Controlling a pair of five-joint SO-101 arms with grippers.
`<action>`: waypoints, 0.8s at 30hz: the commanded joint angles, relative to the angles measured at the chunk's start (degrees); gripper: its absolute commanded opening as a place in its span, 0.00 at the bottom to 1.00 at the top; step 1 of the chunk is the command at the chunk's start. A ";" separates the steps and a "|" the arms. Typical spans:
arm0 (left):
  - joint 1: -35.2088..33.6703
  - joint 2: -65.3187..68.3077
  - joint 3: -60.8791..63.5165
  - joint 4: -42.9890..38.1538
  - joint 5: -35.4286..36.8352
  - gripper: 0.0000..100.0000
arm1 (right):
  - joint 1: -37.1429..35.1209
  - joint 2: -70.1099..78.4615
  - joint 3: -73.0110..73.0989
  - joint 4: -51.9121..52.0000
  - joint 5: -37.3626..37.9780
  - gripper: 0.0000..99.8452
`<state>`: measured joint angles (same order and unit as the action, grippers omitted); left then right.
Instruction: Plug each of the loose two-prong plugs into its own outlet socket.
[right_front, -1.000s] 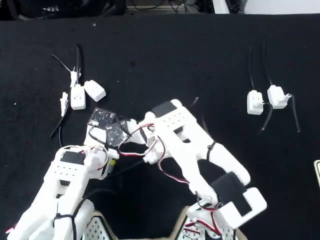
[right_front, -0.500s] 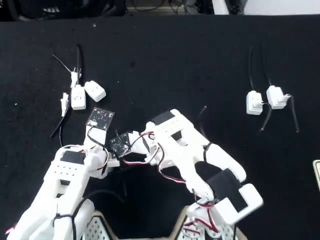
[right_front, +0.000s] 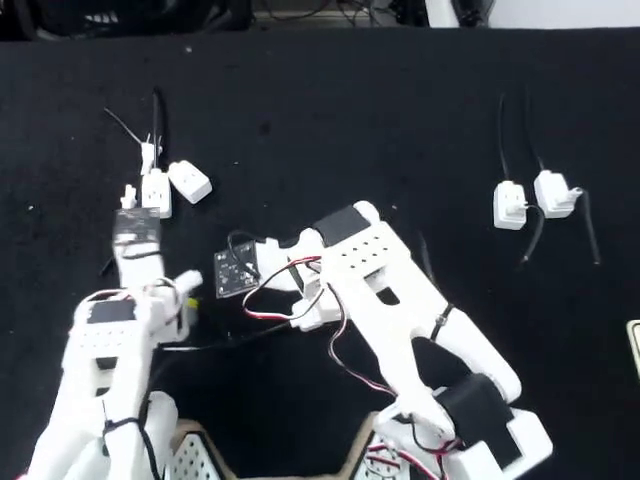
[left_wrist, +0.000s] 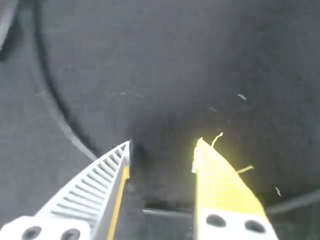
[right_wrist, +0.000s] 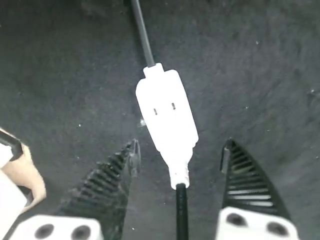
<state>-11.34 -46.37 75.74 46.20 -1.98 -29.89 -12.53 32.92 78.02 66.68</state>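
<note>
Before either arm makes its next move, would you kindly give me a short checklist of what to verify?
1. The right gripper is open: ok, jaws well apart.
2. The white connector lies between its jaws: ok, though nearer one finger.
3. The white connector has its slotted face towards the wrist camera: ok, two slots showing.
4. The left gripper is open and empty: ok.
5. The left gripper is lined up over a plug: not ok, there is just black cloth and a cable under it.
</note>
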 joint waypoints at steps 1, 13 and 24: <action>-5.85 -0.88 -4.09 -0.88 4.92 0.20 | 1.32 -2.42 -2.33 0.18 -2.11 0.25; -6.64 -0.88 -4.00 -0.70 4.84 0.20 | 1.32 -2.33 8.66 -8.70 -2.37 0.30; -2.33 -0.88 -3.47 -0.35 4.75 0.20 | 1.49 5.58 9.71 -15.03 -1.32 0.30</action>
<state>-14.59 -46.37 75.12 46.20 2.24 -29.89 -9.98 42.95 65.19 65.01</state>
